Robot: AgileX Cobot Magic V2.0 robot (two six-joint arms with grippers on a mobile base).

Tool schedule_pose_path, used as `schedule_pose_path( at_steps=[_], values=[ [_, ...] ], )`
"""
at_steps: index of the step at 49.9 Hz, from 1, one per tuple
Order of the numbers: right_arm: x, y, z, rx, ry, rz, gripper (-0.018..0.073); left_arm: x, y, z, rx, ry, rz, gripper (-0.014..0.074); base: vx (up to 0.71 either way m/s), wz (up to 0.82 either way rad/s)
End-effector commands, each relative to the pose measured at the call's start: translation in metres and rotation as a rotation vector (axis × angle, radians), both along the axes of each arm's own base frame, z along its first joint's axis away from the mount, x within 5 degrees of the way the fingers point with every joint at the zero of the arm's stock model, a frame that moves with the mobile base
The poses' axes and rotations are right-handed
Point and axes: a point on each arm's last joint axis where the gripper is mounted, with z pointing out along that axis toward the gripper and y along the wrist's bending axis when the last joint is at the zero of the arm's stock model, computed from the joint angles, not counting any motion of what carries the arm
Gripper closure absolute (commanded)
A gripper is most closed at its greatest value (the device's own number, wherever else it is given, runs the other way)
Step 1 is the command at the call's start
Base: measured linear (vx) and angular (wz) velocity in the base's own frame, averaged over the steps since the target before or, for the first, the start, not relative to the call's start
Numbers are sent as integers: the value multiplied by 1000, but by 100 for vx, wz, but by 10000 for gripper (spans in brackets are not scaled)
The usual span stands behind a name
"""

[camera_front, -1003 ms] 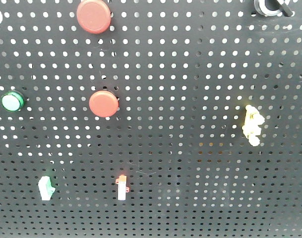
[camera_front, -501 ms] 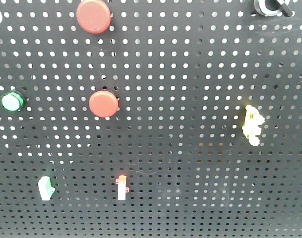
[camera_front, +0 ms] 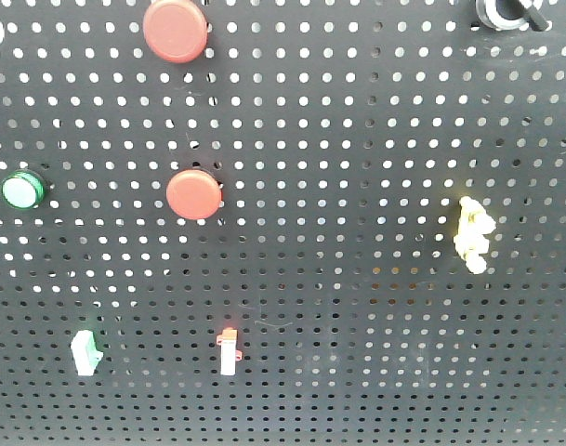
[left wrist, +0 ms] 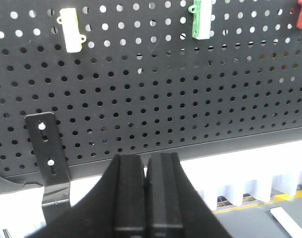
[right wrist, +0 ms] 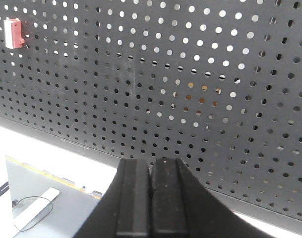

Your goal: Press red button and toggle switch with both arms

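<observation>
Two red buttons sit on the black pegboard (camera_front: 357, 139): one at the top (camera_front: 176, 30), one lower (camera_front: 193, 194). The toggle switch (camera_front: 507, 13), a black knob in a silver ring, is cut off at the top right edge. Neither gripper shows in the front view. My left gripper (left wrist: 145, 161) is shut and empty, below the board's lower edge. My right gripper (right wrist: 151, 164) is shut and empty, in front of the board's lower part. No button or toggle shows in either wrist view.
A green button (camera_front: 23, 190) sits at the left and a yellow clip (camera_front: 472, 234) at the right. A green-white part (camera_front: 85, 351) and a red-white part (camera_front: 229, 350) sit low on the board. A black bracket (left wrist: 47, 148) holds the board's lower edge.
</observation>
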Motion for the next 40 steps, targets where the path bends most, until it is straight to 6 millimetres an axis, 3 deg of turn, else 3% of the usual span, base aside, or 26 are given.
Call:
schedule_pose_path(
  at_steps=[1, 6, 15, 19, 20, 23, 40],
  values=[
    [0, -2, 15, 8, -93, -26, 562, 0, 0, -3, -26, -61, -2, 594, 0, 0],
    [1, -7, 14, -69, -110, -89, 562, 0, 0, -3, -26, -61, -2, 594, 0, 0],
    [11, -14, 0, -16, -134, -269, 562, 0, 0, -3, -26, -61, -2, 594, 0, 0],
    [18, -15, -19, 9, -143, -307, 562, 0, 0, -3, -26, -61, -2, 594, 0, 0],
    [24, -16, -49, 39, -155, -328, 562, 0, 0, -3, -26, -61, -2, 594, 0, 0],
    [25, -17, -58, 60, -155, -330, 562, 0, 0, -3, -26, -61, -2, 594, 0, 0],
    [25, -17, -58, 63, -142, -330, 562, 0, 0, -3, -26, -61, -2, 594, 0, 0]
  ],
)
